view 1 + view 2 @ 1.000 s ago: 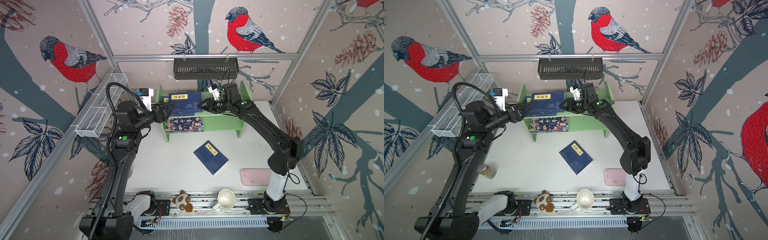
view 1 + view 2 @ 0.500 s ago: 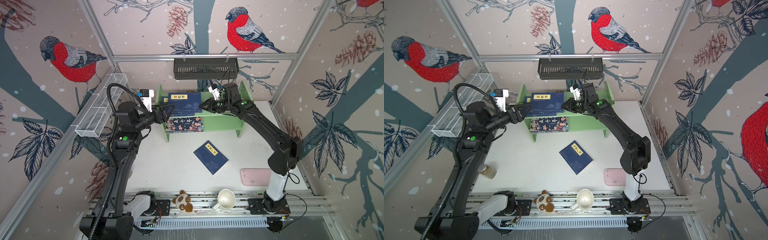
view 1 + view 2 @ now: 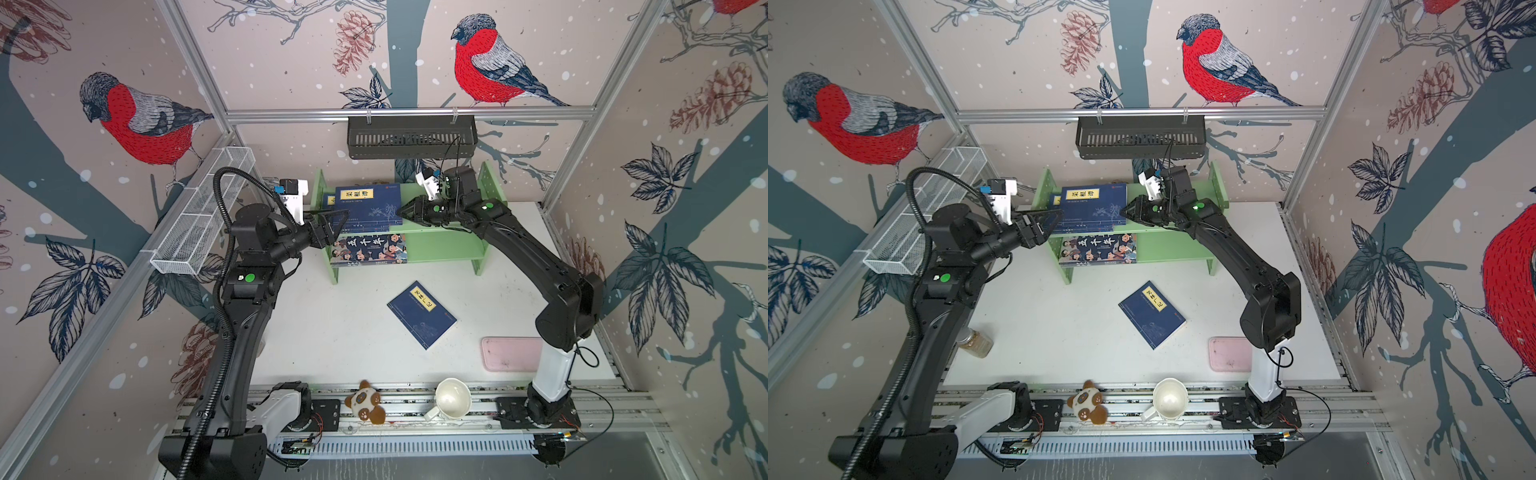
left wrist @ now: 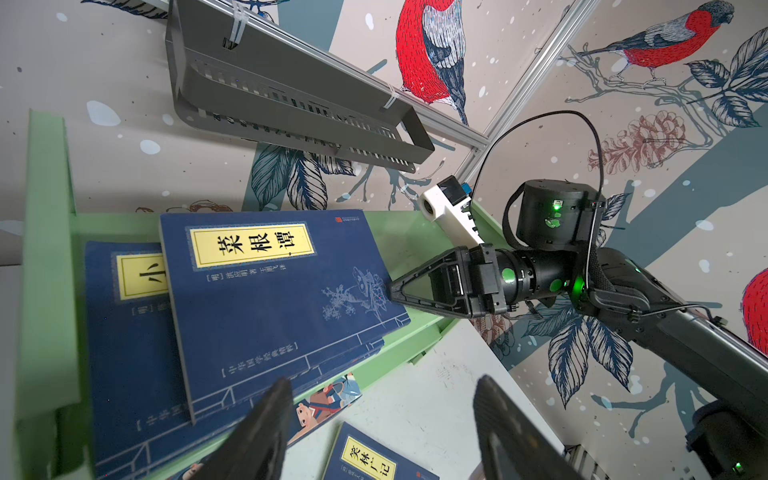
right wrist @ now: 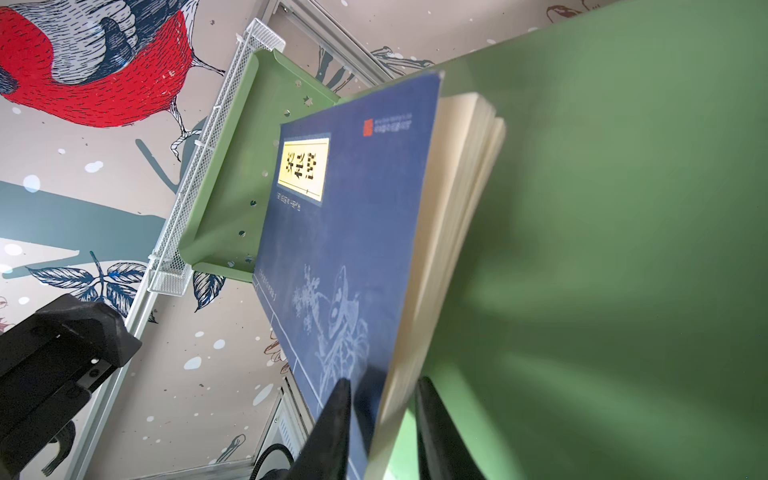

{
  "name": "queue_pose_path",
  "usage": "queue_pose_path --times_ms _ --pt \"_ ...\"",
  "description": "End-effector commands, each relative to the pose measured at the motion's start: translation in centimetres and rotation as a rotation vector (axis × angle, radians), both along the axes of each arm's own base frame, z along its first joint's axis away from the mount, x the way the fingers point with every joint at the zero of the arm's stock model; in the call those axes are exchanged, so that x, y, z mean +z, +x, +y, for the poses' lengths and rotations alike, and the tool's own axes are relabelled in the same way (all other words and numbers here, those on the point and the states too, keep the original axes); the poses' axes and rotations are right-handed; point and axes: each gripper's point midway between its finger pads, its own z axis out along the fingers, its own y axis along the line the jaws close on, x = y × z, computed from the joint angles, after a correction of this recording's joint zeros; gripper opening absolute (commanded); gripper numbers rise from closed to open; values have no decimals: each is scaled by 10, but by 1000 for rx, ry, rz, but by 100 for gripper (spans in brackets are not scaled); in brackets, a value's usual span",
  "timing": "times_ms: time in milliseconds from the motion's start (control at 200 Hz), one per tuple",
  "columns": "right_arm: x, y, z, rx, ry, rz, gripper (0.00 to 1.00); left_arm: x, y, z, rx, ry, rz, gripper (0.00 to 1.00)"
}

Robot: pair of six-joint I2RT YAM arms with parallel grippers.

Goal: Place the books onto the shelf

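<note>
The light green shelf stands at the back. On its top tier lie two overlapping navy books, the upper one with a yellow label. The cartoon book lies on the lower tier. Another navy book lies flat on the table. My right gripper is open, its fingers straddling the upper book's right corner. At the shelf's left end my left gripper hangs open, holding nothing.
A black slotted basket hangs on the back wall above the shelf. A white wire basket runs along the left wall. At the front are a pink tray, a white mug, a panda toy and a bottle.
</note>
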Motion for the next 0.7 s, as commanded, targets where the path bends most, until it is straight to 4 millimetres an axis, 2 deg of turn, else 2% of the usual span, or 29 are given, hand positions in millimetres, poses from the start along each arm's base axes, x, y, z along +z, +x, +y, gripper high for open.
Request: queue_pose_path --times_ms 0,75,165,240,300,350,380,695 --pt "4 -1 6 23 39 -1 26 10 -3 -2 -18 -3 -46 69" --pt "5 -2 8 37 54 8 26 10 -3 -2 -17 -4 -46 69" --pt "3 -1 8 36 47 10 18 10 -3 -2 -17 -5 -44 69" --pt "2 0 7 32 42 12 17 10 -4 -2 -18 -8 -43 69" --pt "1 -1 7 35 43 16 20 10 -4 -3 -19 -10 -41 69" --pt "1 -1 7 36 44 20 30 11 -4 -2 -19 -11 -43 69" --pt "1 -2 8 36 45 20 33 11 -5 -3 -19 -11 -44 69" --pt "4 -7 15 71 91 32 31 11 -6 -2 -16 -11 -47 69"
